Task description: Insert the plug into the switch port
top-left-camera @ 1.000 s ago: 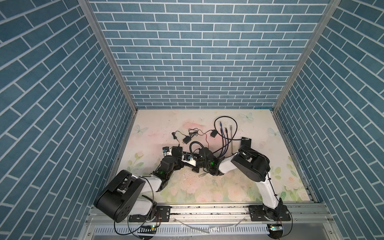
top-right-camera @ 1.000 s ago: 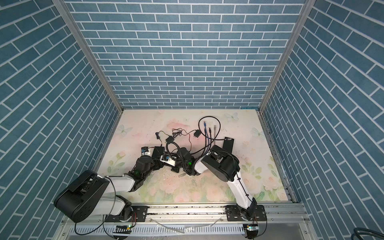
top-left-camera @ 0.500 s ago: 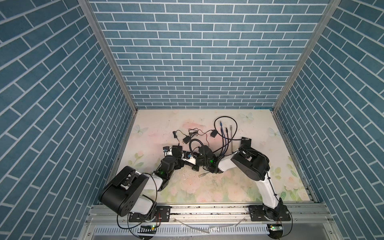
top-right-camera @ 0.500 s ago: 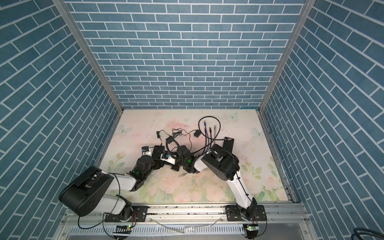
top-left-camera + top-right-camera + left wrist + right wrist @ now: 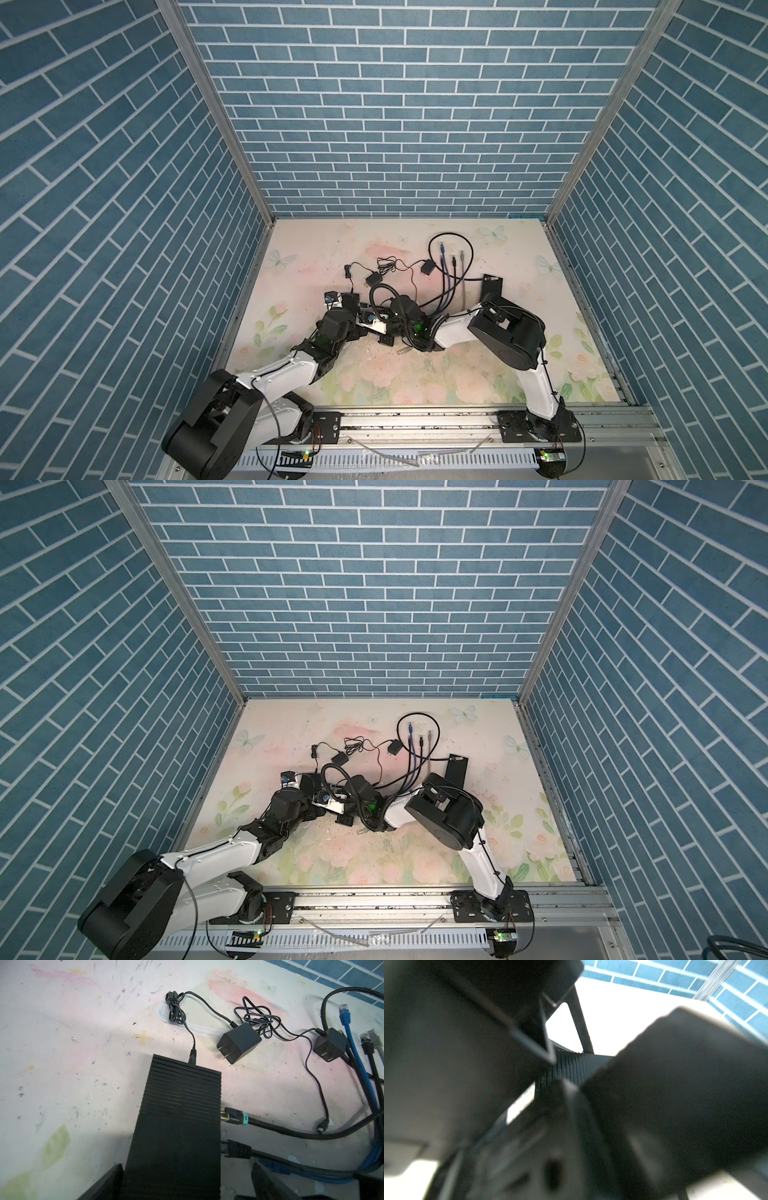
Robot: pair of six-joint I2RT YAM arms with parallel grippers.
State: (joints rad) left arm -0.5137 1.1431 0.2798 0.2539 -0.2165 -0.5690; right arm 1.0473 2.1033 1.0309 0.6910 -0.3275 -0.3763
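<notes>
Left arm (image 5: 216, 850), right arm (image 5: 449, 812) meet near black switch (image 5: 309, 783); contact unclear.

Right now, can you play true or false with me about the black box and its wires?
The teal-banded plug sits in the side of the black box. True.
Every plug is plugged in. False: a blue plug lies loose on the table.
Two power adapters lie on the table. True.
Nothing goes into the box's ribbed end. False: a thin power lead plugs in there.
</notes>
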